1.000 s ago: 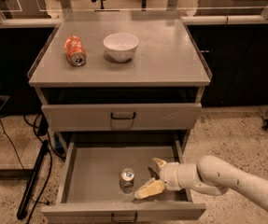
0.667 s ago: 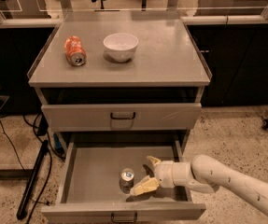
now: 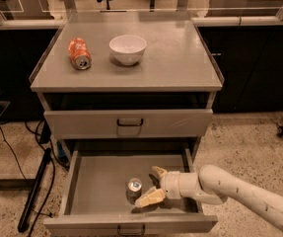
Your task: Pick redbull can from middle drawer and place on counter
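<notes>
Cabinet seen from the front and above. The counter (image 3: 180,58) carries a white bowl (image 3: 127,48) and an orange soda can (image 3: 79,54) lying on its side. The upper drawer (image 3: 82,123) is shut. The drawer (image 3: 101,177) below it stands pulled fully out.

The arm (image 3: 239,191) enters from the lower right and reaches over the drawer's right wall. Over the last second it has slid leftward across the drawer floor, carrying the gripper (image 3: 148,186) from a short way off to just beside the can (image 3: 134,186). The can itself has not shifted: it stands upright near the middle of the drawer floor, towards the front, lid up.

The shift marks the closing approach before the grasp; lifting and placing are not yet begun.

The jaws stand wide apart and hold nothing. One finger (image 3: 150,197) points at the can's near side low down, and the other rises behind and to the right. Whether the lower tip touches the can cannot be told. The can is not yet between the fingers.
</notes>
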`<state>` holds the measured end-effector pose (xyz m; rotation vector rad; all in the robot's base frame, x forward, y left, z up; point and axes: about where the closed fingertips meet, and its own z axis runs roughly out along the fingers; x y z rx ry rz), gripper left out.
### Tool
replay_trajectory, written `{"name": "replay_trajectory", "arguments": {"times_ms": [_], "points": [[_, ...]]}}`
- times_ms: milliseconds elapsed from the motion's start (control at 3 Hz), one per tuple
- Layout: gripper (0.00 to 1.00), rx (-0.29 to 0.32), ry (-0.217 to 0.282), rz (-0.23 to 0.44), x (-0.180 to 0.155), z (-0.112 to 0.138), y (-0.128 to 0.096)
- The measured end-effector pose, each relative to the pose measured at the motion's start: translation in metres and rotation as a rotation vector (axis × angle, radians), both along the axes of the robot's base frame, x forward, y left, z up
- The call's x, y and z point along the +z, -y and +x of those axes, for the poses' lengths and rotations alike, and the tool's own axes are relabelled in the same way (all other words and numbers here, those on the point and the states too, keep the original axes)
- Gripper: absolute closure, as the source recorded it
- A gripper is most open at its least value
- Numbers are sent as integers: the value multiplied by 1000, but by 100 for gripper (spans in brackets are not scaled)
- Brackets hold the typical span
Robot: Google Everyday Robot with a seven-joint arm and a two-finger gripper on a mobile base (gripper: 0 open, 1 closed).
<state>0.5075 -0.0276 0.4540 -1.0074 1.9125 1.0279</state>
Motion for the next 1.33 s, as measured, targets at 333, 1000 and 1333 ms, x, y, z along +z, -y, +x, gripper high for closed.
{"name": "replay_trajectory", "arguments": {"times_ms": [333, 1000, 1333], "points": [[0, 11, 10, 24, -5, 5, -9], [0, 13, -20, 70, -40, 13, -26], [0, 8, -29, 75, -46, 14, -28]]}}
